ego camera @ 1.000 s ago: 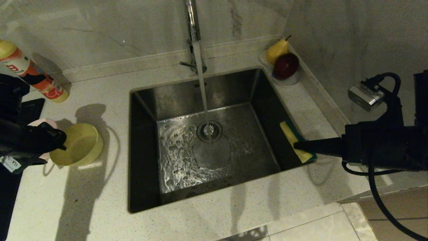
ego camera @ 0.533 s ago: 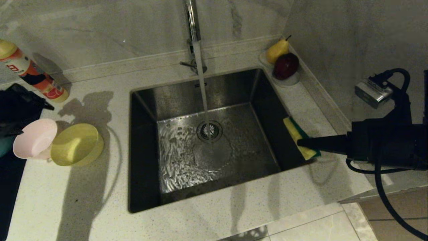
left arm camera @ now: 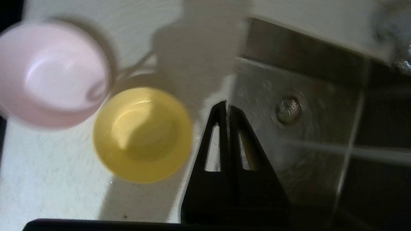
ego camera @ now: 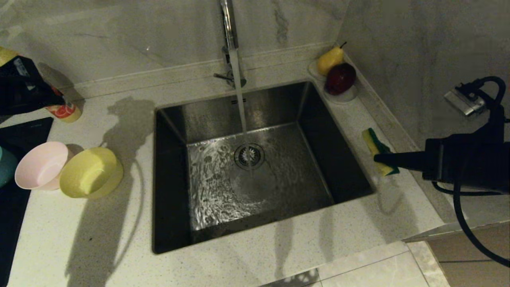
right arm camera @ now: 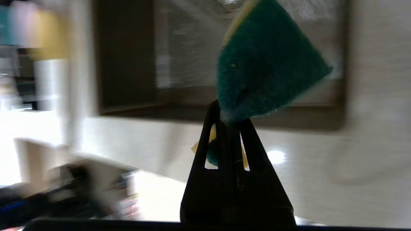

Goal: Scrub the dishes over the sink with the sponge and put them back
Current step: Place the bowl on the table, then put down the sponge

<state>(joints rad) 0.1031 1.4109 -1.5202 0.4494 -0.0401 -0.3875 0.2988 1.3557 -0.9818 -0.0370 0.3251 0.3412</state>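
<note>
— Where's the sponge [ego camera: 378, 152]?

— Pinched by one end in my right gripper [ego camera: 376, 158], mid-right of the frame, beside the sink [ego camera: 167, 119]. It's soft, so it flops.

— And the left gripper [left arm camera: 227, 107]?

— Jaws together, empty, upper left.

— Bowls?

— Pink bowl [ego camera: 40, 165] and yellow bowl [ego camera: 91, 172] touching at the left; light and probably slick, so I'd take one by the rim. A bottle [ego camera: 63, 111] stands behind them.

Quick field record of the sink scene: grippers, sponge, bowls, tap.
right gripper: shut on sponge, over the counter right of the sink
left gripper: shut, empty, raised at far left
yellow bowl: on counter left of sink
pink bowl: beside yellow bowl, on its left
blue bowl: only an edge shows, far left
tap: running into sink
</note>
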